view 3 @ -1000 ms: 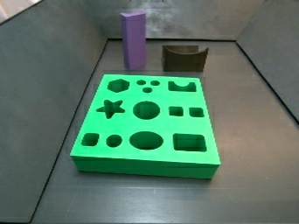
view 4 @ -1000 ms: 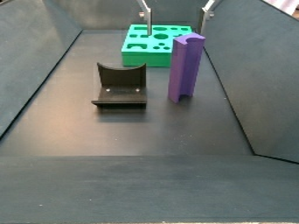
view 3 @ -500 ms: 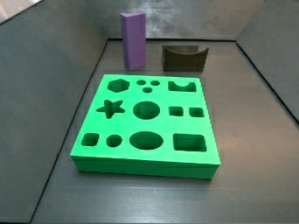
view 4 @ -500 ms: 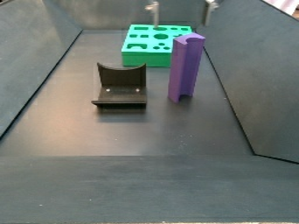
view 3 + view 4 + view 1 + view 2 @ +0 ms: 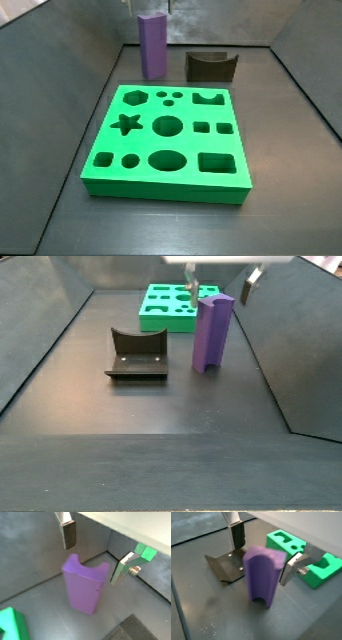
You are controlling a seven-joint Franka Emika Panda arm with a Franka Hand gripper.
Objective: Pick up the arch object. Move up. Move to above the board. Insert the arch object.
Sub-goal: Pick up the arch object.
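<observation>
Now over the arch [image 5: 213, 333]
My gripper [image 5: 93, 553] has dropped to straddle its top, fingers apart; board [image 5: 175, 306] waits behind.

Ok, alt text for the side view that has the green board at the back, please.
The open gripper hangs above a tall purple column standing upright on the dark floor, not gripping it. A dark fixture stands beside the column, and the green board lies behind.
</observation>
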